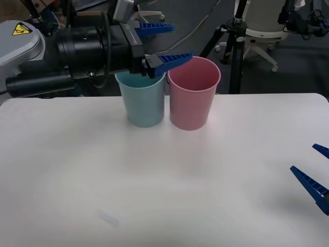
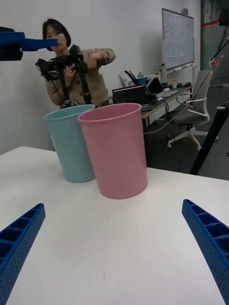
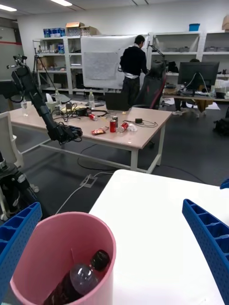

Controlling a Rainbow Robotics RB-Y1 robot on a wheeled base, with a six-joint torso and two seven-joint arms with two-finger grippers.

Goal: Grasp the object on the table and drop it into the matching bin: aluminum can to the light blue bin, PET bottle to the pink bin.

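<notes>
The bottle (image 3: 81, 281) lies inside the pink bin (image 1: 194, 92), beside the blue bin (image 1: 142, 100) at the counter's (image 1: 154, 180) upper middle. The left hand (image 1: 167, 43) hovers above them, fingers apart and empty. The right hand (image 1: 314, 172), also spread, sits at the lower right edge.

Left arm stretched forward and raised, its claw (image 1: 165, 43) with fingers spread wide apart, holding nothing, right claw (image 1: 314, 172) low and well apart from it, fingers likewise spread, empty
</notes>
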